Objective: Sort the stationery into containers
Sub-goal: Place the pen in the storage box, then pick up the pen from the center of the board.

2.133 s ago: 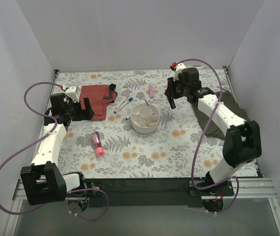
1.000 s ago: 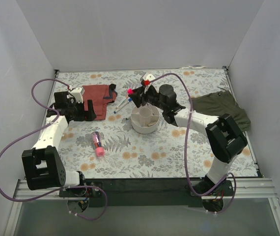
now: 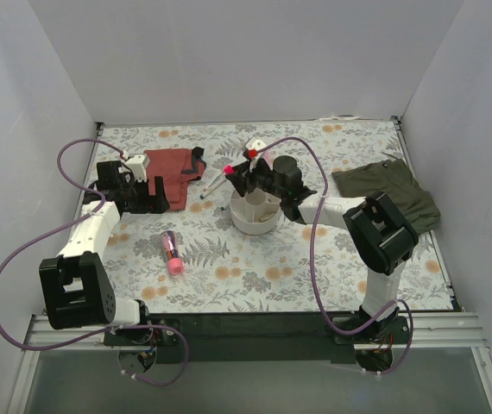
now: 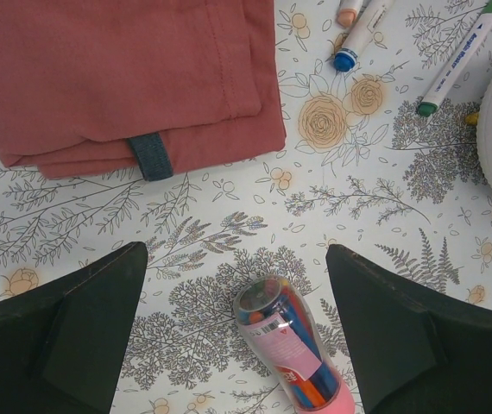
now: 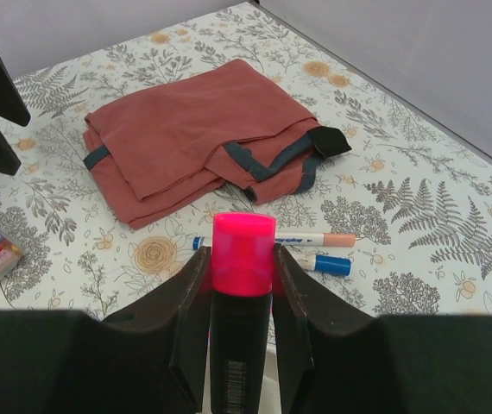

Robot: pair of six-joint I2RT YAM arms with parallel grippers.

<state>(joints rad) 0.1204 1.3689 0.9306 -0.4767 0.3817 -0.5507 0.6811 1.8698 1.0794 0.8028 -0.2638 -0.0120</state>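
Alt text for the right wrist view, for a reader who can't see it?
The right claw grips a black highlighter, its pink cap pointing away from the camera. Beyond it, two pens lie on the floral table in front of a folded red cloth.

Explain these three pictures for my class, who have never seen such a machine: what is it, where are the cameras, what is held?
The machine is two robot arms bolted at the table's near edge. One picture looks down from above; the other two come from a camera on each wrist. On the floral table lie a rust-red cloth, an olive-green cloth, three pens, a clear tube of pens and a round white organiser. The right gripper is closed on a black highlighter with a pink cap, by the organiser. The left gripper is open and empty.
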